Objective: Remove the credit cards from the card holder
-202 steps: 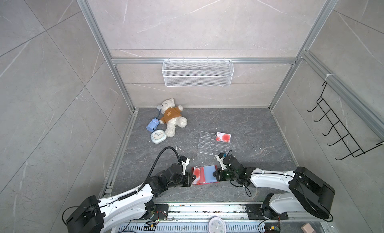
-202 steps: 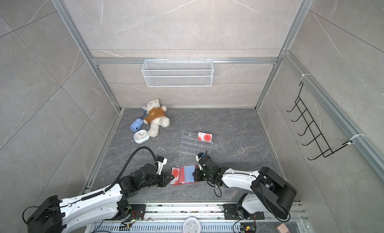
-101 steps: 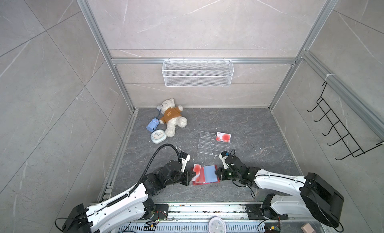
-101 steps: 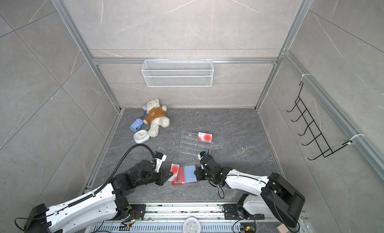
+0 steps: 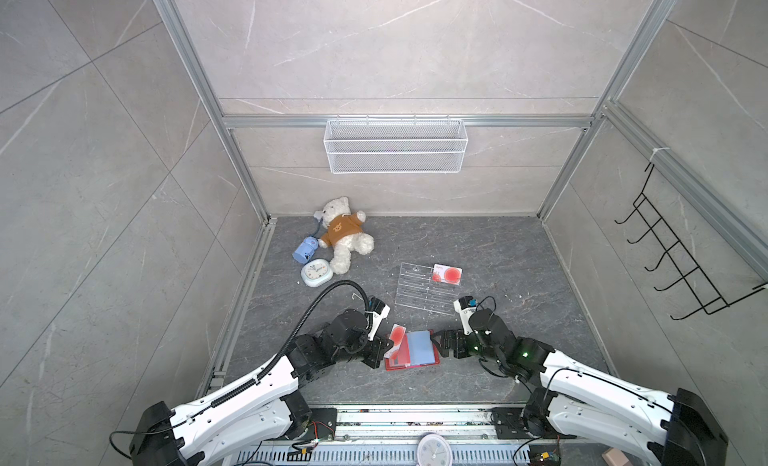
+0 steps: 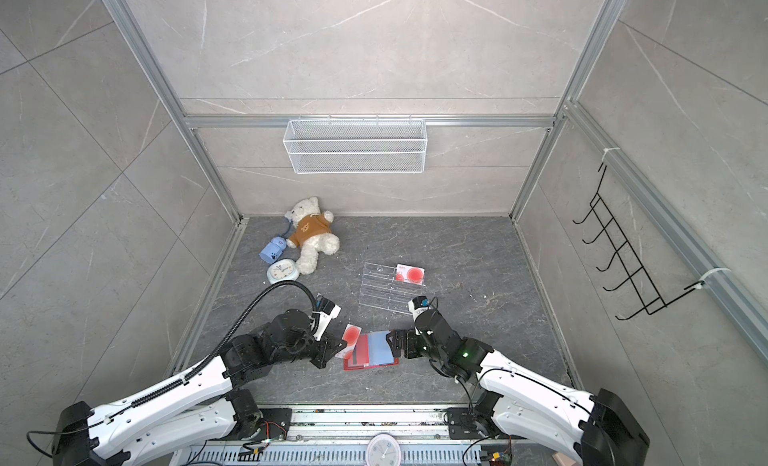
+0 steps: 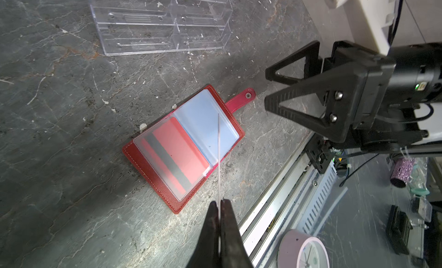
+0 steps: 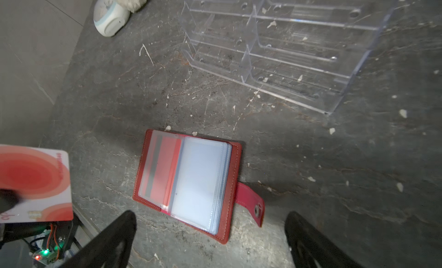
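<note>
Card holder (image 5: 417, 349) lies open + flat on the dark gray table top (image 5: 478, 243), at the front, btw the 2 grippers. It's red w/ pale blue see-thru pockets (image 8: 198, 178) inside. Its little red snap tab (image 7: 241, 100) sticks out flat on the side toward the R gripper.

L gripper (image 7: 220, 202) is closed tight, pinching 1 credit card (image 8: 33, 183) by an edge. That card is white w/ a big red-orange circle. It's out of the pockets & up off the table, just beside the holder's L side. In both top views it looks like it hangs over the red cover's edge. In the left wrist view u see it only edge-on, a thin pale line.

R gripper (image 7: 266, 89) is spread wide w/ nothing in it. Its fingers sit low, right by the tab side of the holder. Can't tell if they touch it.

2nd card (image 7: 177, 154) sits inside a pocket on the holder's L page. It's red w/ a dark stripe, seen thru cloudy plastic. Can't tell if the R page pockets hold any.

3rd card (image 5: 447, 274) lies on the far R corner of a clear plastic rack (image 5: 419, 289). The rack lies behind the holder, apart from it.

Teddy bear (image 5: 343, 235), small clock (image 5: 316, 272) & a blue thing (image 5: 305, 249) are at the back L, well apart.
</note>
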